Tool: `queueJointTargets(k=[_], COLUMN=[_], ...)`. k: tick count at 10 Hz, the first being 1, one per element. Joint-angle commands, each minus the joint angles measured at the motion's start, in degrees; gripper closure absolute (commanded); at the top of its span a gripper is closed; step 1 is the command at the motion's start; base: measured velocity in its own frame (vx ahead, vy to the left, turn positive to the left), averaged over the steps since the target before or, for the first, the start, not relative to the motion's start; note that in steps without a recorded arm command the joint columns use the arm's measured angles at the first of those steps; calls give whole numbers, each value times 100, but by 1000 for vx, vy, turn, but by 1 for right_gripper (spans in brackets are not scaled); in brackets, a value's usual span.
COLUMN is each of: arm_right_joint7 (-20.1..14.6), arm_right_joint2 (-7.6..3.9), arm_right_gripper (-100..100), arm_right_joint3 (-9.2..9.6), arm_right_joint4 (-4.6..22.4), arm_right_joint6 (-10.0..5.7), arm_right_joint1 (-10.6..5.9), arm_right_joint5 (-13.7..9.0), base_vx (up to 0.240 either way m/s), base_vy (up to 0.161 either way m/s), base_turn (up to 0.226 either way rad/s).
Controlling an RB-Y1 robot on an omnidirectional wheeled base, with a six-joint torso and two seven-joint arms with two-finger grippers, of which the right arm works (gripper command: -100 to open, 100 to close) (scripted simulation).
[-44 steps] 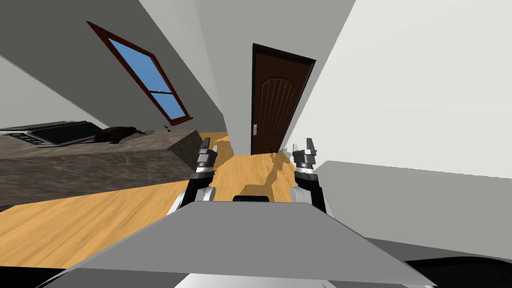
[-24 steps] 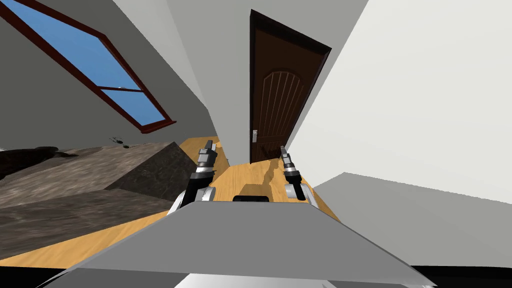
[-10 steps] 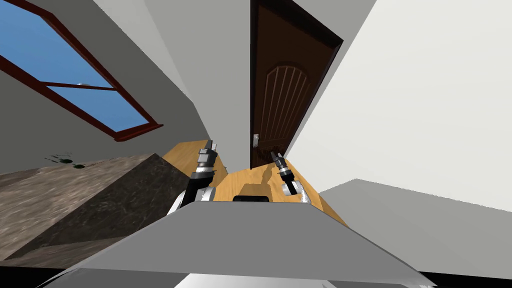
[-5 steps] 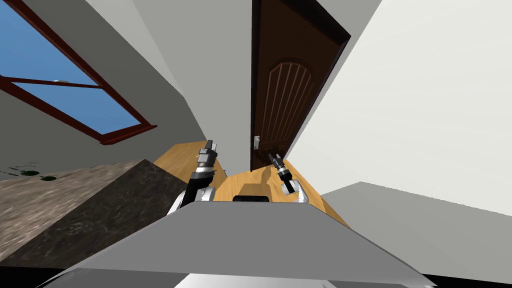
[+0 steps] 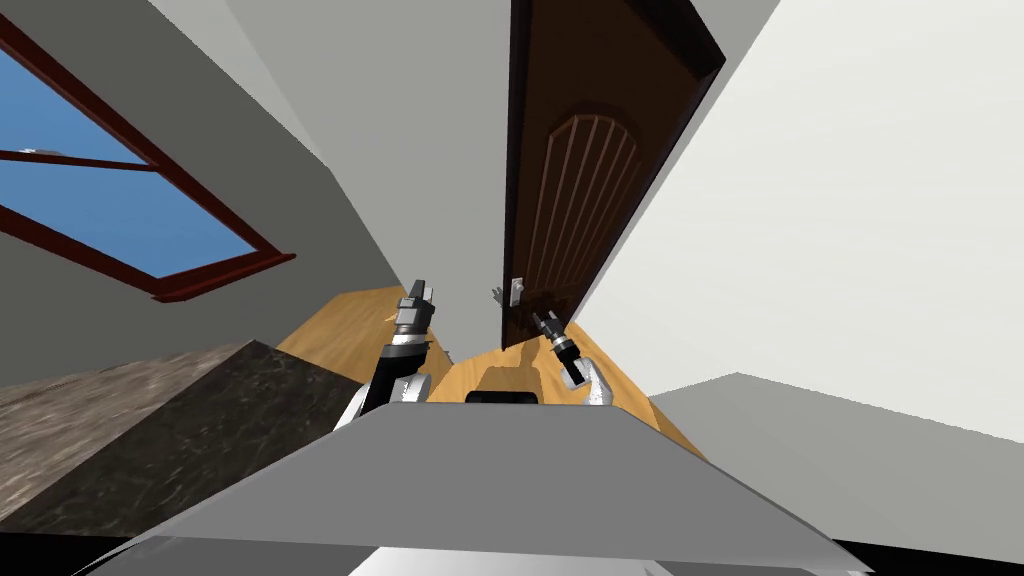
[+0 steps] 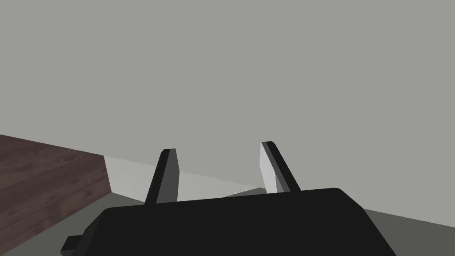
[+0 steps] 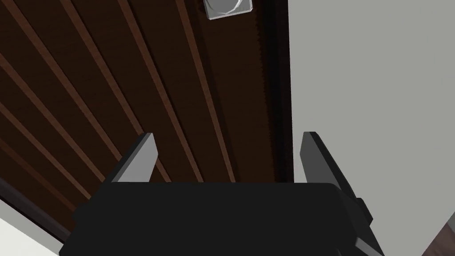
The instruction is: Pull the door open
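Door (image 7: 111, 66) close ahead, wall (image 7: 377, 89) beside

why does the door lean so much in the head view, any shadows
Head view: the wide lens splays the door and walls, a camera slant; a shadow lies on the floor. Right wrist view: the door is dark but its ribs read beyond the open right gripper. Left wrist view: even grey behind the open left gripper.

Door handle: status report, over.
Right gripper open, short of handle plate, no grasp. Left gripper open, aside. Door shut. Nothing between.
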Motion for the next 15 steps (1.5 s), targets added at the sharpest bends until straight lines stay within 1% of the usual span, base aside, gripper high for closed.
queueJointTargets(k=[1,3,6,7,8,10,11,15], arm_right_joint7=[142,318,496,471,518,545,565,629], arm_right_joint2=[-11,-18,-24,-12,22,52,74,148], arm_right_gripper=[-100,-100,-100,-100,-100,-100,-100,-100], arm_right_joint3=[4,0,-5,-18,-17,-16,-15,-11], arm_right_joint4=[156,385,618,610,688,751,798,951], arm_right_joint6=[-31,-74,-118,-127,-96,-62,-37,45], arm_right_joint1=[-64,-164,-266,-265,-339,-405,-452,-610], arm_right_joint5=[169,380,593,542,553,555,558,564], base_vx=[205,188,178,69,103,134,171,193], base_vy=[60,77,72,28,97,144,64,17], base_turn=[-41,-43,-36,-8,-14,-24,-3,32])
